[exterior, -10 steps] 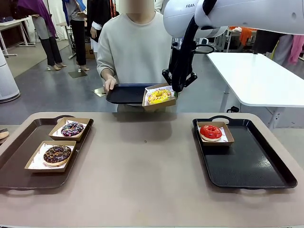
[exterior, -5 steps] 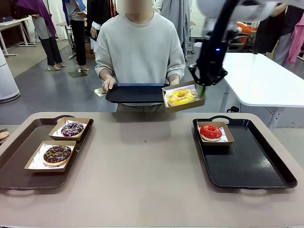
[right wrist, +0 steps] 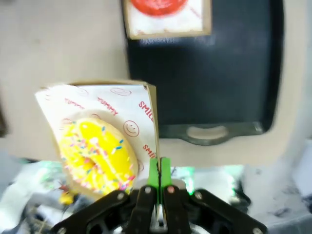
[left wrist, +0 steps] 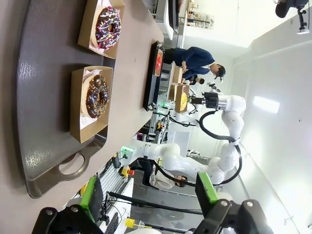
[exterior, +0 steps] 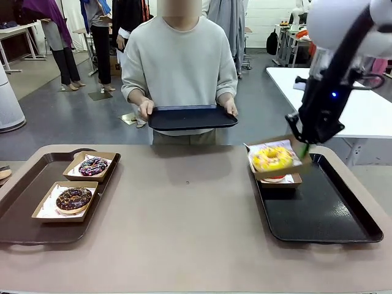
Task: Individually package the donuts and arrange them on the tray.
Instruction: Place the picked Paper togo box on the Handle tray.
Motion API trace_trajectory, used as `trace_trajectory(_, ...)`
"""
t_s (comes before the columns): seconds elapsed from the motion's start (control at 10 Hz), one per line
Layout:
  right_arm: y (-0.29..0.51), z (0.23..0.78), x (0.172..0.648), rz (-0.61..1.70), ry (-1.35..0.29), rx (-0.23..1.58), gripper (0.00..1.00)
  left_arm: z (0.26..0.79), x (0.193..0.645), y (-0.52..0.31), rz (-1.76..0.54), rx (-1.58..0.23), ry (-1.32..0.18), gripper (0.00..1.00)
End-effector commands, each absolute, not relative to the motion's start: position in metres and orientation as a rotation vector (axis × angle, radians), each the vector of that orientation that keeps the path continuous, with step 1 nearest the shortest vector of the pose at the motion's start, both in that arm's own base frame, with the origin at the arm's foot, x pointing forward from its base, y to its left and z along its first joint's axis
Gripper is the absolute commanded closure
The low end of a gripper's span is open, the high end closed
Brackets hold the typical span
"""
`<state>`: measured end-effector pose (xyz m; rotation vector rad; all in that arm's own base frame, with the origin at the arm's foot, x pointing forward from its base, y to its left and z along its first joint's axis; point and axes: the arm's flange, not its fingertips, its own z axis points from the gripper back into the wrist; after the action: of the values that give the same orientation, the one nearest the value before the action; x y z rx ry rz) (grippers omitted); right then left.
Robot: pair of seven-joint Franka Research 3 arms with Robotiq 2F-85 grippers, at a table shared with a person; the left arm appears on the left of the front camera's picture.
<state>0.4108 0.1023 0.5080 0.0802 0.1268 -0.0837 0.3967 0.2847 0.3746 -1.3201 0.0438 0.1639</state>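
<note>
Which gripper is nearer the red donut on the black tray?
Right. The right gripper hangs just above the red donut, pinching the yellow donut's box by its wall. The left gripper sits far across the table, beside the brown tray.

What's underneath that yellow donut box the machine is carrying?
Below the carried box sits another box on the black tray. The red donut inside shows in the right wrist view, mostly covered from the front.

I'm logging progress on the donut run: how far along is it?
Done: the red donut, boxed, sits on the right tray. In hand: the right hand carries the yellow donut's box above that tray. Left: the two dark sprinkled donuts wait boxed on the left tray.
</note>
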Motion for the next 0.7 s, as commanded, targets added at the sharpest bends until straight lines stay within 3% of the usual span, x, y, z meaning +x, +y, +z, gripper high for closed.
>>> trace_trajectory(0.0,0.077,0.489,0.41,-0.07,0.108,0.033,0.99,0.377,0.396,0.286,0.167,-1.318,0.04,0.0)
trace_trajectory(0.5,0.039,0.458,0.439,-0.054,0.12,0.02,0.99,0.377,0.396,0.286,0.167,-1.318,0.04,0.0)
trace_trajectory(0.6,0.047,0.466,0.421,-0.064,0.134,0.004,0.99,0.377,0.396,0.286,0.167,-1.318,0.04,0.0)
